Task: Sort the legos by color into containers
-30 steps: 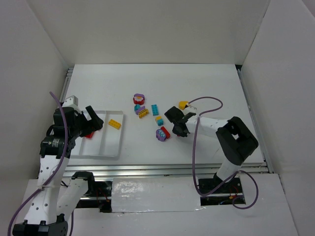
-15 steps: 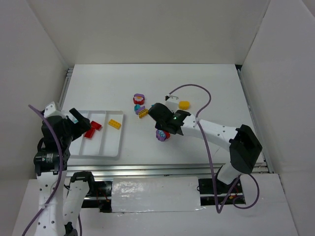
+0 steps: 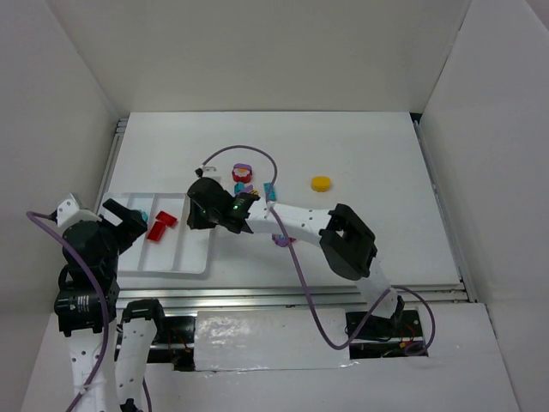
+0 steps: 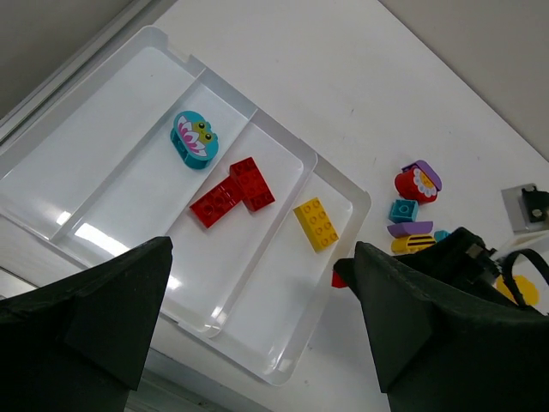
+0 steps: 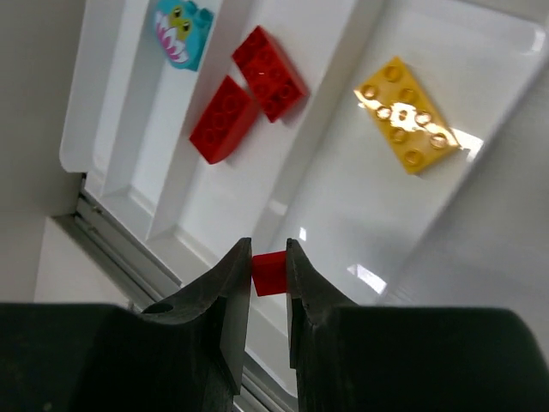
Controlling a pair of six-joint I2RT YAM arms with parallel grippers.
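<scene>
The white tray (image 3: 163, 270) lies at the left, its long containers side by side. One holds a teal brick (image 4: 195, 137), the one beside it two red bricks (image 4: 233, 190), and the rightmost a yellow brick (image 4: 316, 223). My right gripper (image 5: 269, 273) hovers over the tray's right side, shut on a small red brick (image 5: 271, 275). The left gripper (image 4: 262, 283) hangs open and empty above the tray's far left part. Loose legos remain mid-table: a red-and-purple piece (image 3: 243, 173), a teal one (image 3: 270, 190), a purple one (image 3: 280, 239) and a yellow round one (image 3: 321, 183).
The right arm (image 3: 292, 221) stretches across the table's middle, partly hiding the loose bricks, and its purple cable (image 3: 249, 153) loops above them. White walls enclose the table. A metal rail (image 3: 283, 296) runs along the near edge.
The right arm has swung left from the loose bricks to the tray, carrying the small red brick. The left arm has drawn back toward the left.
</scene>
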